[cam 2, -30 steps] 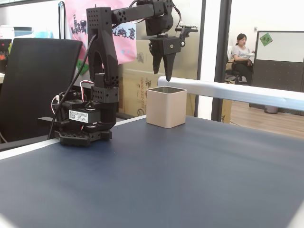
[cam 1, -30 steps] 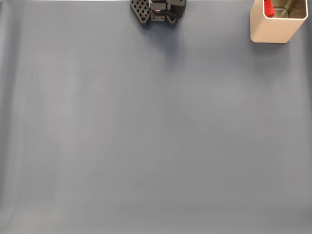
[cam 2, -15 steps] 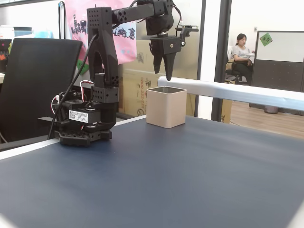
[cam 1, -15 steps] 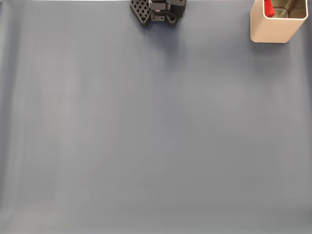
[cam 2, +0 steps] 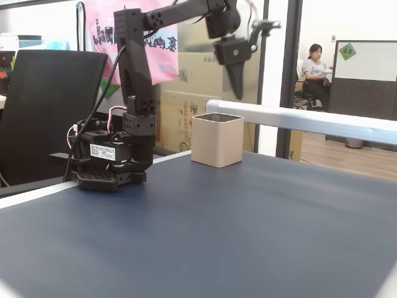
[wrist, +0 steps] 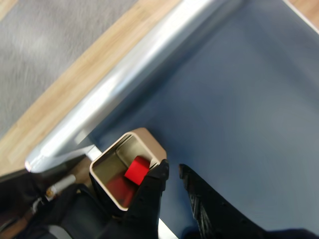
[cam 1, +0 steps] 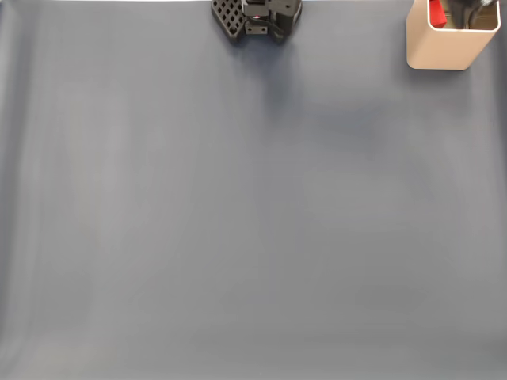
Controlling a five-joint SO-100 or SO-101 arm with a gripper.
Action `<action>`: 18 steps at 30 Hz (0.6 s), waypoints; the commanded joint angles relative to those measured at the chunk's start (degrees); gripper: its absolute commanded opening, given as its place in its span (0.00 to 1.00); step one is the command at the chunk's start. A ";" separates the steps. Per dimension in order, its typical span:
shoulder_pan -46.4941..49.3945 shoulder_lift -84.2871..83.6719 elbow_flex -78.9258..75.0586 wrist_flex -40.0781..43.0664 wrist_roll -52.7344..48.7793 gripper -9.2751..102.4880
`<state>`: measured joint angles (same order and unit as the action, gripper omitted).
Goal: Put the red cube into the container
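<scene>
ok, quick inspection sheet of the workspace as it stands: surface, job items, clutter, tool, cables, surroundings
Surface: dark blue-grey mat, bare across the middle.
Job's things: red cube lies inside the container, which stands upright near the mat's far edge by a silver rail.
Clutter: nothing seen.
Tool: tool hangs in the air above the container, off to its side, holding nothing; the wrist view shows a narrow gap between its fingertips, so it is almost shut.
Cables: black and red wires run along the arm base, off the work area.
Surroundings: black chair, cardboard boxes, a seated person beyond a glass partition.
</scene>
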<state>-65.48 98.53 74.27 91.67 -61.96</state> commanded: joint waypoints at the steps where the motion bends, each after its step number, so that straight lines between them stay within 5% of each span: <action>1: 8.88 6.24 2.37 -0.18 -0.26 0.08; 5: 24.61 14.50 11.07 -4.13 -4.92 0.08; 12: 52.21 32.78 36.39 -22.85 -17.67 0.08; 18: 63.90 47.29 58.10 -35.42 -21.97 0.08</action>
<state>-4.31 140.36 124.98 60.47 -82.00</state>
